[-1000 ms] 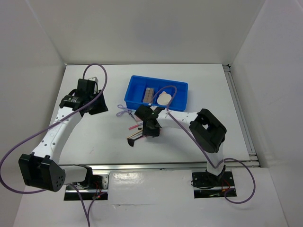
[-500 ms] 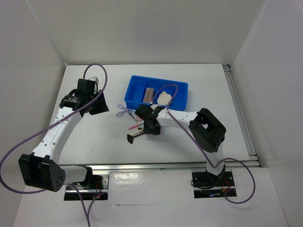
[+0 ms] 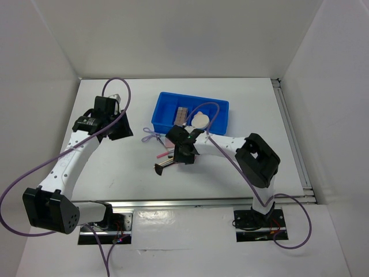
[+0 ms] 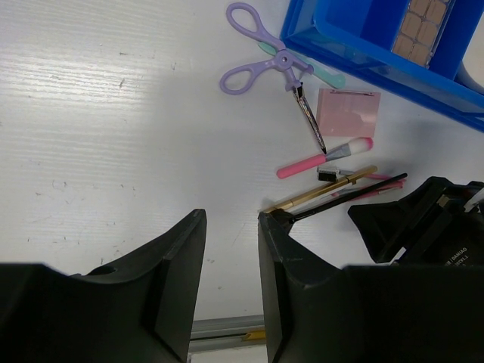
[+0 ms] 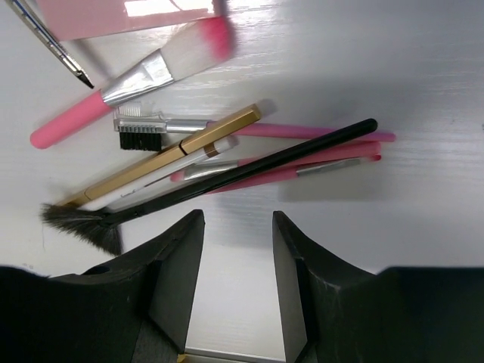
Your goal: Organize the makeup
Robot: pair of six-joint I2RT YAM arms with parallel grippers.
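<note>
A bundle of thin sticks lies on the table: a gold stick (image 5: 170, 153), pink sticks (image 5: 325, 155), a black fan brush (image 5: 227, 178) and a small spoolie brush (image 5: 140, 130). A pink-handled brush (image 5: 136, 83) and a pink square pad (image 5: 128, 15) lie beyond them. My right gripper (image 5: 238, 219) is open and empty, hovering just beside the bundle (image 3: 163, 166). My left gripper (image 4: 231, 219) is open and empty, farther left (image 3: 118, 128). A brown-pink palette (image 3: 182, 115) and a cream round puff (image 3: 199, 120) lie in the blue tray (image 3: 164, 104).
Purple scissors (image 4: 257, 53) and metal tweezers (image 4: 310, 121) lie left of the tray's near corner. The tray (image 4: 363, 57) stands at the back centre. The right arm's purple cable (image 3: 210, 109) arcs over the tray. White walls enclose the table.
My right gripper has shifted slightly toward the tray and its elbow has swung right. The black fan brush has shifted a little toward the tray. The left arm has not moved.
</note>
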